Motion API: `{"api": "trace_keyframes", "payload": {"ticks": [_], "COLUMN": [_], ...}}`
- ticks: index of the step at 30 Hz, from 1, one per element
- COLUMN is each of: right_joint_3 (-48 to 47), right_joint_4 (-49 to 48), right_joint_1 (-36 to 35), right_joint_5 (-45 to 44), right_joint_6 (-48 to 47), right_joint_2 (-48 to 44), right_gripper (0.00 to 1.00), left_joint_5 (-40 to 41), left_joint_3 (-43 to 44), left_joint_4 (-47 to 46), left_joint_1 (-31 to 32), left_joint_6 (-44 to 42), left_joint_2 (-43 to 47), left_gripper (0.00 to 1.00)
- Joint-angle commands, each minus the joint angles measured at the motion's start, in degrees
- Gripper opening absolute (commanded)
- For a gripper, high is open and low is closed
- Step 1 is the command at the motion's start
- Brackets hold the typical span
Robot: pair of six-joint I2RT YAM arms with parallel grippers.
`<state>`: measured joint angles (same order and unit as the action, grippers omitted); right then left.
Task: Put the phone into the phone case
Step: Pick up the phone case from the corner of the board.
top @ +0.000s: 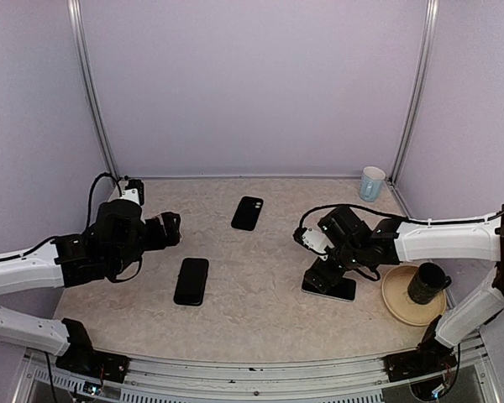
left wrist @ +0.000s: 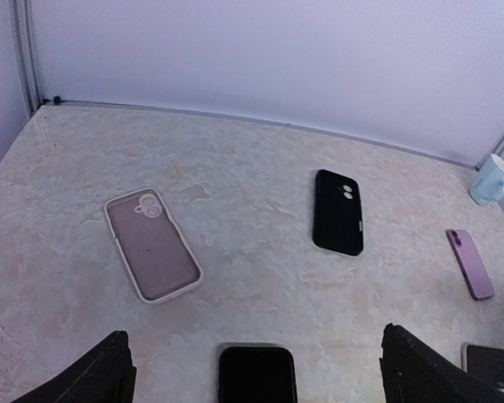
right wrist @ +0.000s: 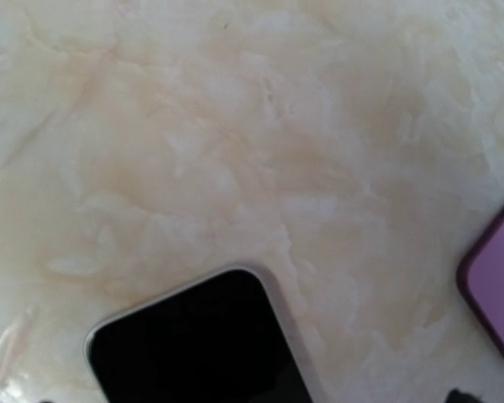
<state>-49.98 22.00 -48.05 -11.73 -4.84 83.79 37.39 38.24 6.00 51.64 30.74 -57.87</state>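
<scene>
An empty pink phone case (left wrist: 151, 245) lies open side up on the left in the left wrist view. A black case (left wrist: 338, 211) (top: 248, 212) lies back up, two lens holes showing; whether it holds a phone I cannot tell. A black phone (left wrist: 257, 374) (top: 191, 280) lies screen up well below my open left gripper (left wrist: 254, 344) (top: 170, 228). A purple phone (left wrist: 469, 263) (right wrist: 497, 285) lies back up. My right gripper (top: 323, 279) hangs open low over a pale-edged phone (right wrist: 202, 344) (top: 334, 290), not touching it.
A pale blue cup (top: 371, 182) (left wrist: 491, 179) stands at the back right corner. At the right edge sits a tan dish (top: 401, 306) with a dark cup (top: 427, 282) in it. Purple walls and metal posts close the table in.
</scene>
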Motion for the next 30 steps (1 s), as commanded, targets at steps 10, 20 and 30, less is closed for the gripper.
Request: {"api": "trace_keyframes", "payload": {"ticks": [10,20,30], "right_joint_3": [-0.47,0.52,0.54], "right_joint_4": [0.79,0.79,0.54], "right_joint_1": [0.42,0.42,0.43], "right_joint_5": [0.89,1.19,1.69], "right_joint_6": [2.02,3.15,3.44], "right_joint_2": [-7.10,-10.43,-11.31], "right_gripper": [1.00,1.00,0.99], "left_joint_5": [-15.68,-21.27,-24.68], "left_joint_3": [10.45,12.59,17.89], "left_joint_4": [1.83,-1.31,-1.05], "left_joint_1": [-22.10,-28.93,-31.36], "left_joint_6": [9.46,11.05,9.86], "left_joint_2": [-22.57,-31.88,-42.03], "left_gripper": [0.99,0.91,0.79]}}
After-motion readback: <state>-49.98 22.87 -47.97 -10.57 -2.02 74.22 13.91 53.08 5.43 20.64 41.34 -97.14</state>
